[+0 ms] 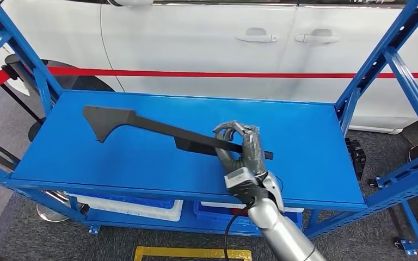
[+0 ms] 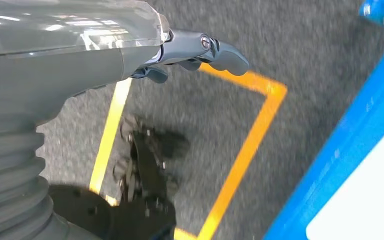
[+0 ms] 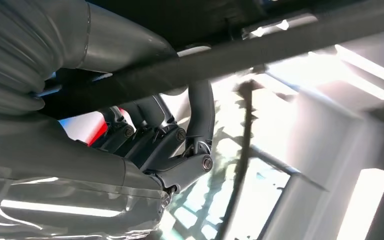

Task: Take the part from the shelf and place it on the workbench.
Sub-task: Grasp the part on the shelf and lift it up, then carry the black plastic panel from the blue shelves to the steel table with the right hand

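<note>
The right hand (image 1: pixel 240 148) is wrapped around the narrow bar end of the part (image 1: pixel 141 126), fingers curled over it and thumb under (the right wrist view shows the bar crossing between them). The part is long, flat and matte black, widening to an axe-like flared head at the end away from the hand, above the blue shelf (image 1: pixel 315 157). The left hand (image 2: pixel 190 52) hangs over the floor beside the shelf, holding nothing, fingers loosely extended.

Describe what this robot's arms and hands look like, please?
The right arm is a smooth silver tube with a black cable running beside it. The right hand is dark grey, with jointed metal fingers and a lighter grey wrist block. The left hand has a grey ribbed cover, a glossy clear shell and grey fingers with visible screws.
</note>
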Controlling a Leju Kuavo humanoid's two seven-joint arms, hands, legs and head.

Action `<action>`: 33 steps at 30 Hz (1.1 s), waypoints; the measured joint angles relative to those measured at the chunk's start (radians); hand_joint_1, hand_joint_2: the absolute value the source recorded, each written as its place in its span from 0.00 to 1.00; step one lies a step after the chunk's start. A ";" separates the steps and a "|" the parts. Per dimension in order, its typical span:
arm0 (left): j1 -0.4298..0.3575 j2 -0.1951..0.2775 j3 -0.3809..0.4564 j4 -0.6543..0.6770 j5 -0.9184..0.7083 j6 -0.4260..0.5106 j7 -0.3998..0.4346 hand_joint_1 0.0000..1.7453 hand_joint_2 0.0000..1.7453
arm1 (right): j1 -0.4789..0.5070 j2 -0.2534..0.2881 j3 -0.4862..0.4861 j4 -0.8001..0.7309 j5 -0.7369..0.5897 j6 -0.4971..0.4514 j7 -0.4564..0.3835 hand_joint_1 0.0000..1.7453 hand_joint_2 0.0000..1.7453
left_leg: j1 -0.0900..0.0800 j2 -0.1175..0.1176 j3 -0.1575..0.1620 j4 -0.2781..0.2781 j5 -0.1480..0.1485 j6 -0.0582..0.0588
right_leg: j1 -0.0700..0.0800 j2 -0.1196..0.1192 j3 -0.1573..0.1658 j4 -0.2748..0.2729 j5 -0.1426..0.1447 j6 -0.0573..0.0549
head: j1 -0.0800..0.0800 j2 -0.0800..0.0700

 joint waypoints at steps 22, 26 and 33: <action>0.004 -0.011 0.000 0.000 0.005 -0.034 -0.105 0.00 1.00 | 0.092 -0.220 -0.055 -0.742 -0.758 0.629 -0.068 0.98 1.00 | 0.004 0.001 -0.083 0.181 -0.060 -0.009 | -0.009 -0.009 -0.007 0.006 -0.001 -0.007 | 0.000 0.000; 0.001 -0.010 0.000 0.000 0.005 -0.041 -0.115 0.00 1.00 | 0.070 -0.248 -0.045 -0.755 -0.771 0.633 -0.071 0.98 1.00 | -0.007 0.000 -0.005 0.008 -0.002 0.013 | -0.004 -0.009 -0.009 0.007 0.000 0.005 | 0.001 0.000; -0.004 -0.013 0.000 0.000 0.018 -0.046 -0.117 0.00 1.00 | -0.010 -0.293 -0.029 -0.761 -0.824 0.628 -0.050 0.98 1.00 | 0.002 0.007 -0.024 -0.007 0.031 0.041 | -0.011 -0.010 -0.093 0.218 -0.137 0.037 | 0.002 0.000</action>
